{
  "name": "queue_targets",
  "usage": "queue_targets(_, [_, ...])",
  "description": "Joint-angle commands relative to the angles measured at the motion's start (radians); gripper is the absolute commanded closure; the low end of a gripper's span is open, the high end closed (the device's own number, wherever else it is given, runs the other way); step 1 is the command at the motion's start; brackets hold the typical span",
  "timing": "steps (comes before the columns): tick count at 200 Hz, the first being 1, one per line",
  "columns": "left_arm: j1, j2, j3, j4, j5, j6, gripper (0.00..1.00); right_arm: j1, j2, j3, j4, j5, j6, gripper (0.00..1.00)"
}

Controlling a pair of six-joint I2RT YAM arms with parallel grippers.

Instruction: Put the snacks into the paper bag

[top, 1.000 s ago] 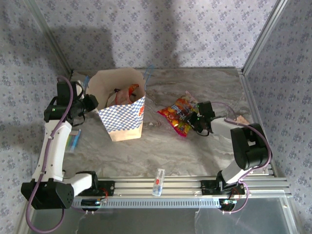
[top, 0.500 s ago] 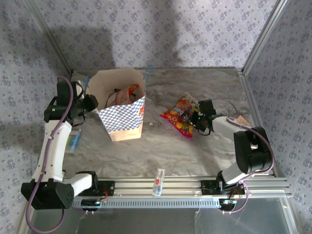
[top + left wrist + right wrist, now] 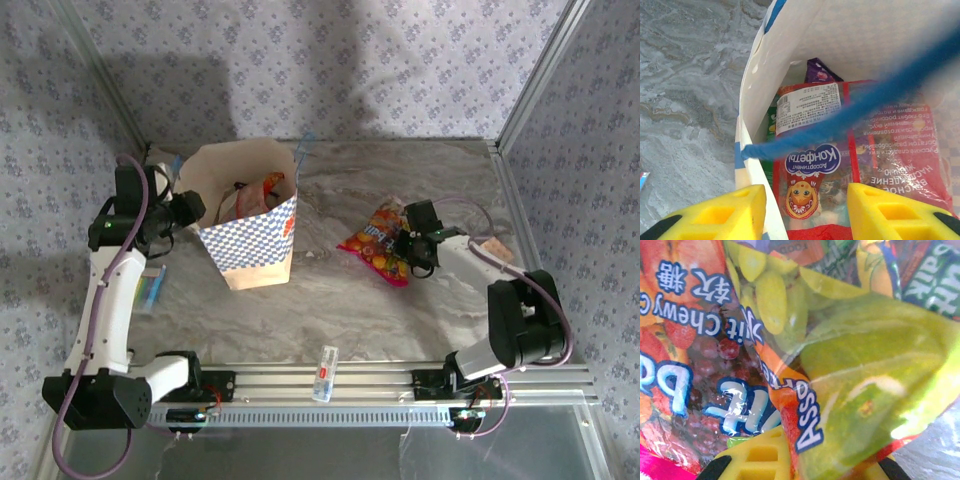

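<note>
Pinching the edge of an orange snack packet (image 3: pixel 375 243), the right gripper (image 3: pixel 413 250) is closed on it, well to the right of the paper bag (image 3: pixel 250 245). The slick film could slip free. The left gripper (image 3: pixel 188 208) stands part open astride the bag's rim, so the bag may tip.

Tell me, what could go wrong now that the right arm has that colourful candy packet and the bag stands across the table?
The right fingers pinch the glossy snack packet at one edge; it could slip free while carried.
The left fingers stand apart astride the paper bag wall, so a bump might tip the bag.
The blue cord handle crosses the bag's mouth and could snag the packet.
</note>
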Motion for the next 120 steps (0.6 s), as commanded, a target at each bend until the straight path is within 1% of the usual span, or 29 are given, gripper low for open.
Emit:
queue_targets(1, [-0.003,0.002,0.067,-0.044,0.019,0.007,0.52,0.008,-0.045,0.044,-0.084,0.096,-0.032,1.00])
queue_targets(38, [-0.004,-0.012,0.108,-0.064,0.031,0.013,0.52,0.018,-0.064,0.061,-0.105,0.113,-0.038,1.00])
queue_targets(93, [0.000,-0.029,0.145,-0.126,-0.058,0.049,0.51,0.042,-0.106,0.104,-0.157,0.170,-0.042,1.00])
queue_targets(99, [0.001,-0.026,0.146,-0.131,-0.061,0.050,0.51,0.045,-0.111,0.112,-0.168,0.182,-0.073,1.00])
queue_targets(120, [0.004,-0.005,0.147,-0.124,-0.060,0.049,0.51,0.070,-0.131,0.145,-0.210,0.231,-0.086,1.00])
